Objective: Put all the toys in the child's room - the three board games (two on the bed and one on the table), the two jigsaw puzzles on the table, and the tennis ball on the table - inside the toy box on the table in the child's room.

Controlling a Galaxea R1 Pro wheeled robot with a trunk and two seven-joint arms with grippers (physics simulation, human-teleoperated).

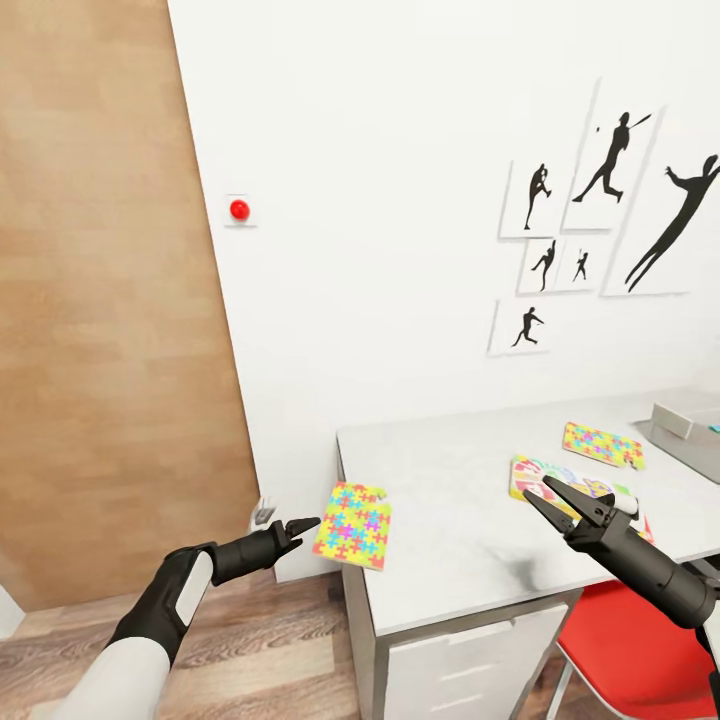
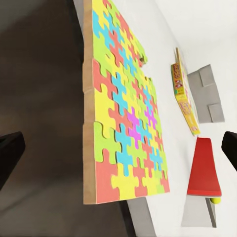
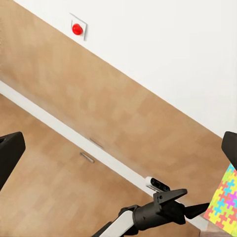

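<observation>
Head view: the left gripper (image 1: pixel 305 524) reaches toward a jigsaw puzzle (image 1: pixel 352 525) that overhangs the desk's (image 1: pixel 450 560) left edge near the front corner, its tips just beside the sheet's outer edge. Whether they touch cannot be told. In the left wrist view the puzzle (image 2: pixel 126 113) lies between the two fingers, which stand wide apart and hold nothing.

The step in hand looks like picking up this first puzzle; the next move would call for easing the jaws over the overhanging edge (one finger above, one below) and closing before lifting.

The right gripper (image 1: pixel 560 502) hovers over the desk's front-right part, jaws spread in a V and empty, above a white board game (image 1: pixel 545 478) partly hidden behind it. A second puzzle (image 1: pixel 602 445) lies near the back-right of the desk, just beside the toy box (image 1: pixel 685 428), which is cut off by the frame's right edge; a sliver of teal shows inside it, too small to identify.

A red chair (image 1: pixel 625 650) is tucked under the desk's front edge. The left wrist view catches a speck of yellow-green (image 2: pixel 215 200) beyond the chair, possibly the tennis ball, too small to confirm.
</observation>
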